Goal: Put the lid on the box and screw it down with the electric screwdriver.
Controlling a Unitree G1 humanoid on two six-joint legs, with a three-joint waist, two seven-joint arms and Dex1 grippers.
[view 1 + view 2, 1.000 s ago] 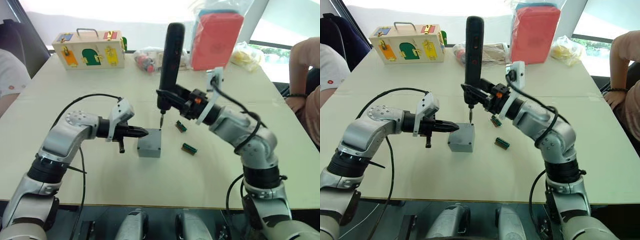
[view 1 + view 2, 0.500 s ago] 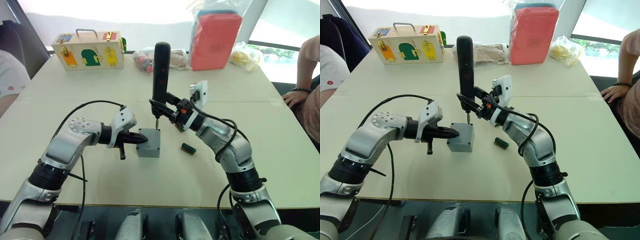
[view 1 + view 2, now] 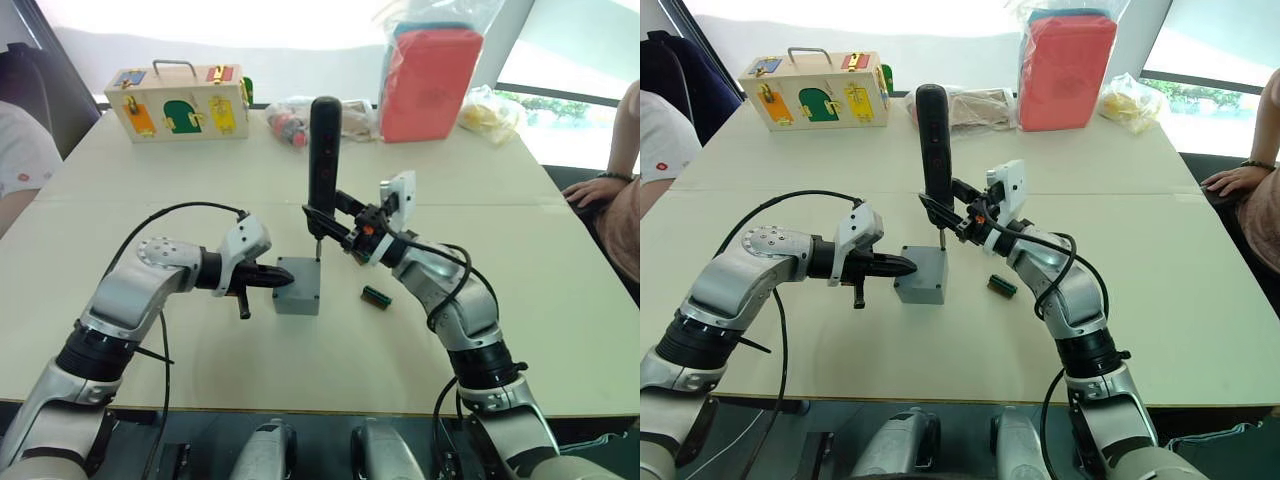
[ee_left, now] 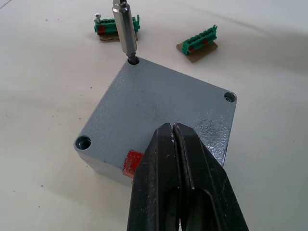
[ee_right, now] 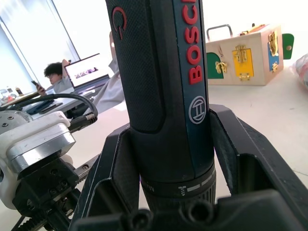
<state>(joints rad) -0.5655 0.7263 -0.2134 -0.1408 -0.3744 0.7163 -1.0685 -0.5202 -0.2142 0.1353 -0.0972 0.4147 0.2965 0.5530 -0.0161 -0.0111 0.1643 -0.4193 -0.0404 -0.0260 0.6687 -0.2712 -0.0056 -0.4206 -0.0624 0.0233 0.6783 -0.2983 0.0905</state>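
Note:
The grey box (image 3: 298,290) stands mid-table with the lid (image 4: 154,106) lying flush on top, its corner holes showing. My left gripper (image 4: 172,129) is shut, its tips at the lid's near edge above a small red mark (image 4: 131,162). In my right gripper (image 3: 322,220), which is shut on it, the black electric screwdriver (image 3: 323,150) stands upright. Its metal bit (image 4: 124,30) sits in the lid's far corner hole. The right wrist view looks up the screwdriver's body (image 5: 163,72) between the two fingers (image 5: 238,149).
Two green connector pieces (image 4: 115,25) (image 4: 199,41) lie to the right of the box. A wooden latch box (image 3: 180,100), a red bag (image 3: 430,80) and plastic bags stand at the table's far side. A person's hand (image 3: 595,190) rests at the right edge; another person sits at the left (image 3: 20,150).
My right arm has brought the screwdriver down and to the left, so its bit now sits in the lid's corner hole. My left gripper has stayed shut at the box.

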